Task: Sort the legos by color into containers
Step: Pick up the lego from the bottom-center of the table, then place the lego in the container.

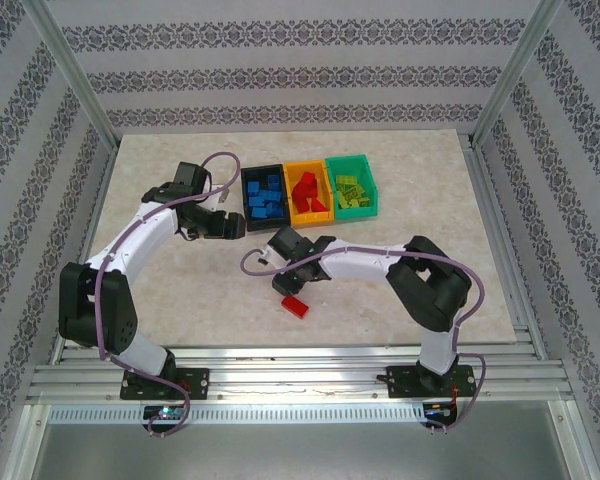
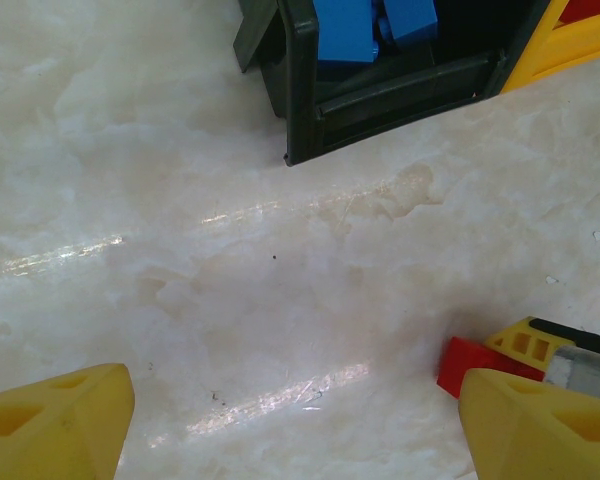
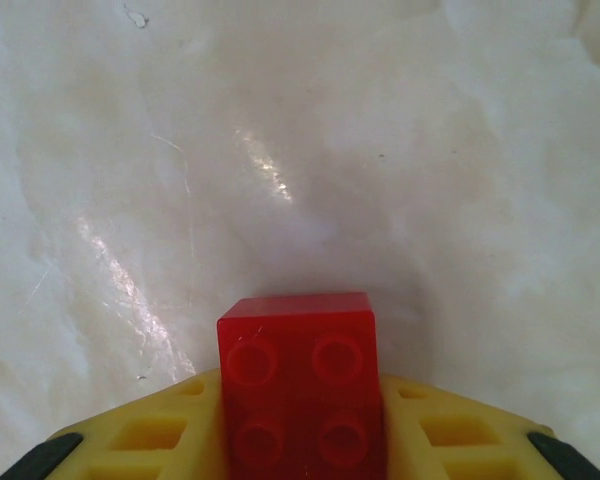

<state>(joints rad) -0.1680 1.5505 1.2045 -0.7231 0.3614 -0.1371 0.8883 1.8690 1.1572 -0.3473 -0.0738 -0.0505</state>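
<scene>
Right gripper (image 3: 300, 430) pinches red lego (image 3: 298, 350) by its flat sides, bottom centre of right wrist view. Brick prob. light, rigid, slick: hold sq. across walls. Left gripper (image 2: 295, 425) gapes wide, empty.

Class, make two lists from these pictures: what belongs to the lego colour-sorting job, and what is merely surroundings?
Job:
red brick, in the right gripper
blue bricks, red pile, lime bricks
black bin, orange-yellow bin, green bin

Surroundings:
table
metal frame
patterned walls
purple cables
</scene>
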